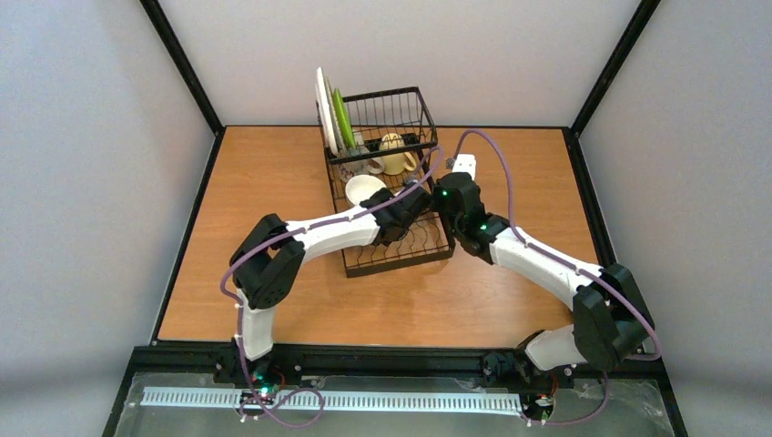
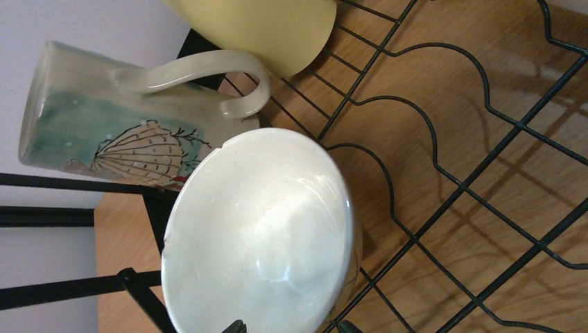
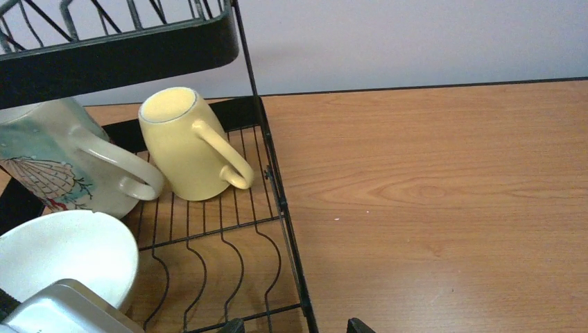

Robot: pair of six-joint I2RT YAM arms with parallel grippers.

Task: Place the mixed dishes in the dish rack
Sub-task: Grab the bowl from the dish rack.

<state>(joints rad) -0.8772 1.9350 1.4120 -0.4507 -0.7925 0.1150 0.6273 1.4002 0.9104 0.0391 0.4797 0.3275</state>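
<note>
The dish rack (image 1: 391, 114) stood at the centre of the table (image 1: 255, 228) in the top view, a pale plate (image 1: 322, 109) and the lime-green plate (image 1: 342, 118) upright on edge at its upper left. In the left wrist view the left gripper (image 2: 290, 327) had its jaws wide apart and gripped nothing, with the tilted white bowl (image 2: 256, 236) just ahead on the tray wires, touching the shell-painted mug (image 2: 104, 132). The yellow mug (image 3: 184, 146) stood upside down beside that mug. The right gripper (image 3: 296, 326), jaws wide and empty, hung over the rack's right edge at the bottom of its view
</note>
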